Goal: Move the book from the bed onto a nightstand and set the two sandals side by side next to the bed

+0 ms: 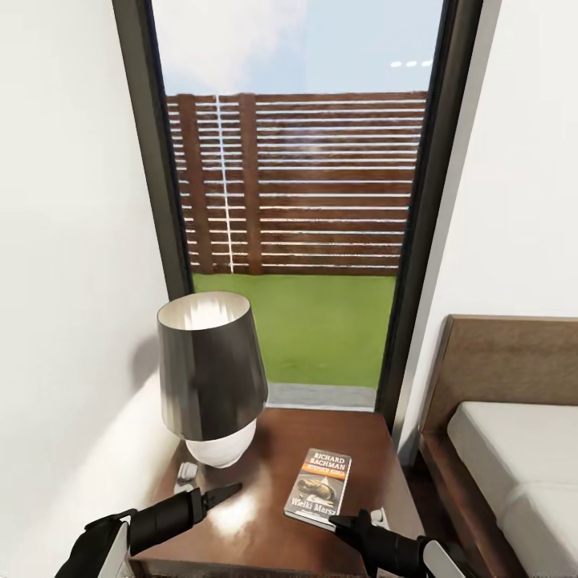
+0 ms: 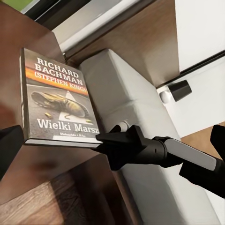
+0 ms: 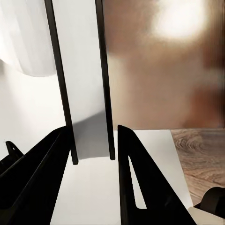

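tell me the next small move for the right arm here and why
Probably keep the right pincer closed and lower it. The book is still held above the nightstand beside the lamp, and the right wrist view shows its edge clamped between the fingers. Its near corner is still in the air, so don't release yet. The left pincer hovers apart from the book.

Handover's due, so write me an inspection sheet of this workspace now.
Surface: glossy brown nightstand, carrying a lamp, the book held above it.
Job's things: book held cover up above the nightstand's bed side; bed alongside.
Clutter: black-shaded lamp.
Grippers: right tool at the book's near corner, fingers apparently closed on either side of it; left tool open over the nightstand, holding nothing.
Cables: nothing seen.
Surroundings: white walls, tall window, fence and grass outside.
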Motion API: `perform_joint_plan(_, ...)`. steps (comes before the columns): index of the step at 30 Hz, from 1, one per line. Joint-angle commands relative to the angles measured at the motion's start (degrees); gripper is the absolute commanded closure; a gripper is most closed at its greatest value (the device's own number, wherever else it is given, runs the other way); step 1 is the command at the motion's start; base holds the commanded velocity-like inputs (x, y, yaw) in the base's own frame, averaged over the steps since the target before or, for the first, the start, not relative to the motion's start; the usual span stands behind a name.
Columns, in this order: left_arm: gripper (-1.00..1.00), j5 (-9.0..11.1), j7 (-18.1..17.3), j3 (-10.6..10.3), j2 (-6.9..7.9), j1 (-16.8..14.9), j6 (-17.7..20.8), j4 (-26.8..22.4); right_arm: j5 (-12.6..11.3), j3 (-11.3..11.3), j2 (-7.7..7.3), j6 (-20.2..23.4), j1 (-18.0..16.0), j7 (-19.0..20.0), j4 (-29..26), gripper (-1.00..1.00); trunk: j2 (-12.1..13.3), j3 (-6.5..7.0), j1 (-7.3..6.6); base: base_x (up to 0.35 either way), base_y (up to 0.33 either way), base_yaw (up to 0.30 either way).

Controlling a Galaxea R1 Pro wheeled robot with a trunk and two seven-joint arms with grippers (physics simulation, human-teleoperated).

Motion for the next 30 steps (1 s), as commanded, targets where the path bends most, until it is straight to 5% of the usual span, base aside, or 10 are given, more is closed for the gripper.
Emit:
perform_joint_plan(1, -1.00, 0.2, -0.1, 0.0, 0.00, 0.0, 0.5, 0.0, -0.4, 0.2, -0.04, 0.2, 0.0, 0.1, 0.0, 1.00, -0.4, -0.24, 0.22, 0.000, 0.000, 0.000)
perform_joint_plan(30, -1.00, 0.3, 0.0, 0.0, 0.00, 0.0, 0.5, 0.0, -0.4, 0.2, -0.04, 0.2, 0.0, 0.0, 0.0, 1.00, -10.9, -4.91, 5.93, 0.000, 0.000, 0.000)
